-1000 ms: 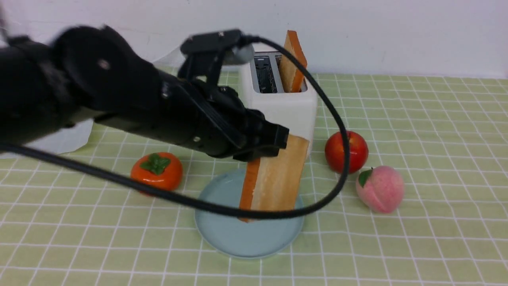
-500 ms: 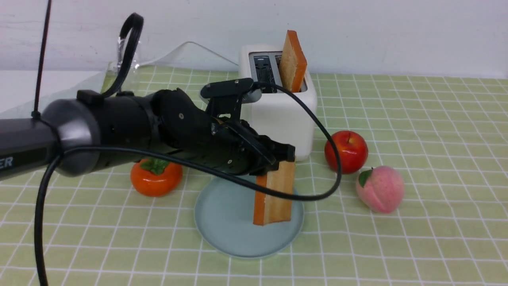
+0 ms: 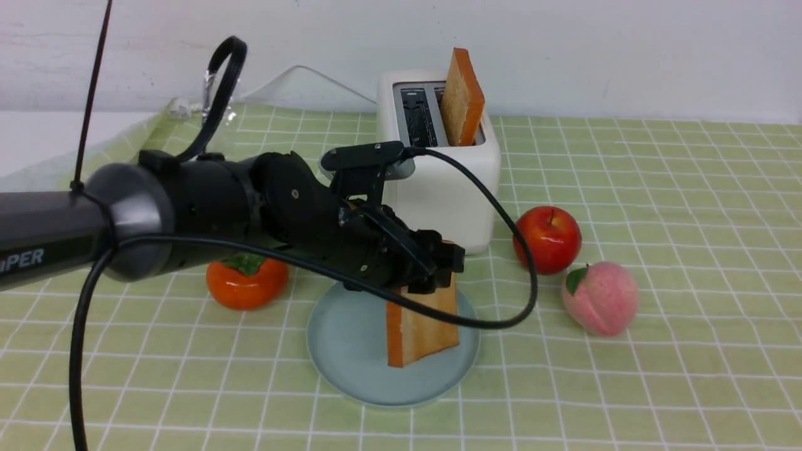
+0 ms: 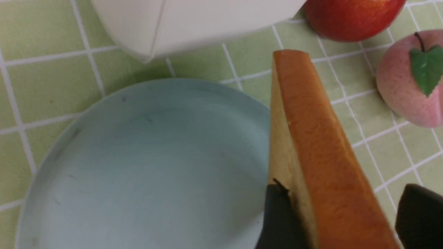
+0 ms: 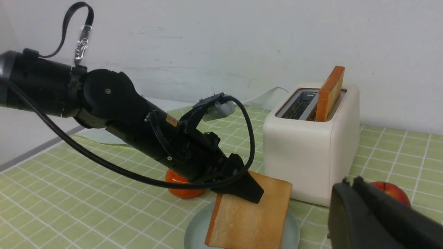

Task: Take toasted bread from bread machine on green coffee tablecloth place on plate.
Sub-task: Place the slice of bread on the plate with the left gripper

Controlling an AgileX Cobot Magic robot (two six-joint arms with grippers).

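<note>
The robot's black left gripper [image 4: 346,214] has its fingers apart, with a square toast slice [image 3: 421,338], golden-tan with an orange-brown crust, between them; one finger is right by its face, the other clear of the crust. The slice is up on edge, slightly tilted, over the right part of the round pale blue-green plate [image 3: 351,357]; I can't tell whether it bears on it. The right wrist view shows the slice's broad browned face and the dark right gripper [image 5: 353,188], its fingers together; the left wrist view shows the gap beside the crust. From the plate's centre, the boxy cream-white toaster [image 3: 448,194] is just past twelve o'clock, a second slice [image 3: 462,100] poking from its right slot; a shiny red apple [image 3: 547,240] is at two, a pink peach [image 3: 601,299] between two and three, and an orange persimmon [image 3: 247,285] at ten, all on the green, white-gridded tablecloth [image 3: 626,401]. The black arm and its looping cable [image 3: 501,322] partly hide the slice and persimmon from the front.
</note>
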